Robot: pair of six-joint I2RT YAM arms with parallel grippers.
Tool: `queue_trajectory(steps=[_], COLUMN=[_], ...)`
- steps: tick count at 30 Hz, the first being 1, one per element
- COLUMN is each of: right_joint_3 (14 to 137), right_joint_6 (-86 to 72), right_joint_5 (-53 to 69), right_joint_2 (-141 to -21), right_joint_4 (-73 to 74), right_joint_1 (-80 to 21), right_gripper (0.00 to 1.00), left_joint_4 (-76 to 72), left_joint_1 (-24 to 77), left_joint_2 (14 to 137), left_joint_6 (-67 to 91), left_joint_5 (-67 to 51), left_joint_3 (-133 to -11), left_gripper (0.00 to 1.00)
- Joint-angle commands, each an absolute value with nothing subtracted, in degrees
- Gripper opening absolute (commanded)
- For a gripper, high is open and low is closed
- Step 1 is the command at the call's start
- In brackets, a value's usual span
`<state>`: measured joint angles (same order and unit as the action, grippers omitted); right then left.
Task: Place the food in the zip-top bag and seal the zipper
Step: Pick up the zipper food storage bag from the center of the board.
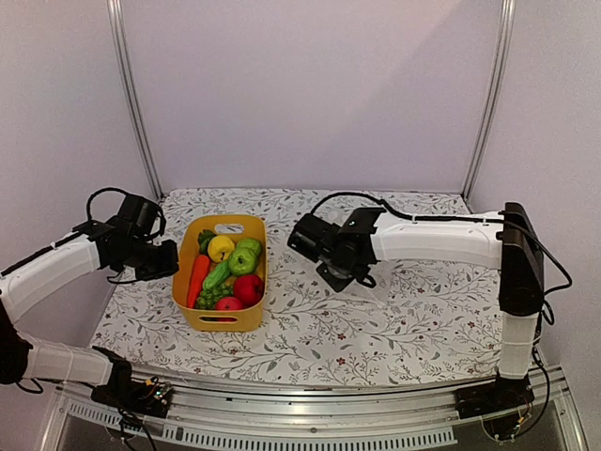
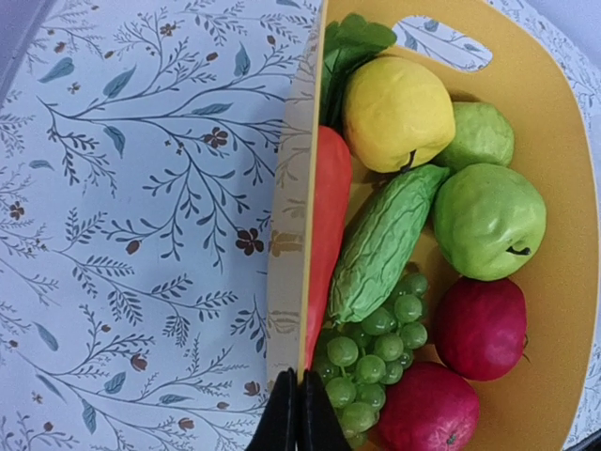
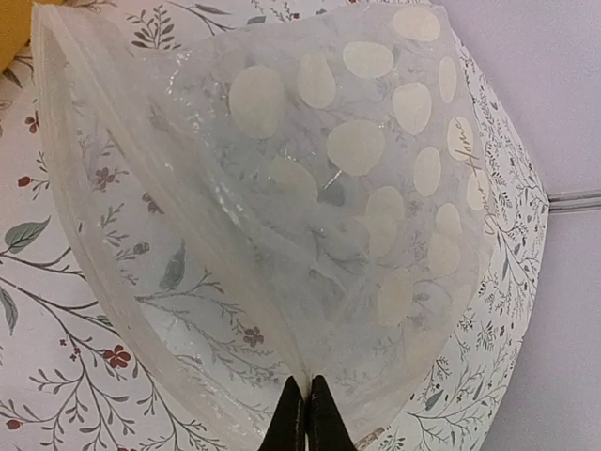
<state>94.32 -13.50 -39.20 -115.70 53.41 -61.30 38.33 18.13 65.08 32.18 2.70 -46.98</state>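
There is one yellow tub. In it are one orange carrot, one yellow fruit, two green apples, two red apples, one bumpy green cucumber, one bunch of green grapes and one bit of leafy lettuce. That makes nine pieces of food. There is one clear bag with white dots. There are two robot arms.

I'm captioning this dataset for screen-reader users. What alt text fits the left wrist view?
The left end effector, closed, pinches the rim of a yellow tub standing on a floral tablecloth. In the tub lie a toy carrot, a bumpy cucumber, green grapes, a yellow fruit, two green fruits, two red fruits and a leaf.
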Motion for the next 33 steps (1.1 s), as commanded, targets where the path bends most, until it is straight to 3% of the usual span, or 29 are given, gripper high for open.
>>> queue_trajectory(steps=[1,12,13,17,22,33], right_joint_3=[94.3,94.2,94.3,95.1,97.5,101.1], right_joint_6=[-15.2,-14.9,-14.7,-14.3,-14.9,-19.8], right_joint_5=[-37.1,-33.2,-33.0,-31.4,-28.4,-16.7], right_joint_2=[-108.2,-98.8,-98.6,-98.3,-99.5,-101.3], right_joint_4=[55.8,59.9,60.1,60.4,60.8,60.3], right_joint_1=[-56.9,-47.5,-47.1,-46.3,-46.1,-46.1], right_gripper=[0.00,0.00,0.00,0.00,0.00,0.00], left_joint_4=[30.7,24.3,24.1,27.8,30.7,21.5], left_joint_1=[18.5,21.3,21.6,22.1,22.8,37.2], left_joint_2=[66.6,75.1,75.8,77.0,73.0,69.2], left_joint_6=[32.4,32.9,32.9,32.6,31.8,28.6], left_joint_5=[-1.8,-3.8,-3.9,-1.1,5.2,12.7], left_joint_3=[-49.3,-52.3,-52.7,-57.2,-62.9,-67.0], left_gripper=[0.02,0.05,0.09,0.43,0.71,0.70])
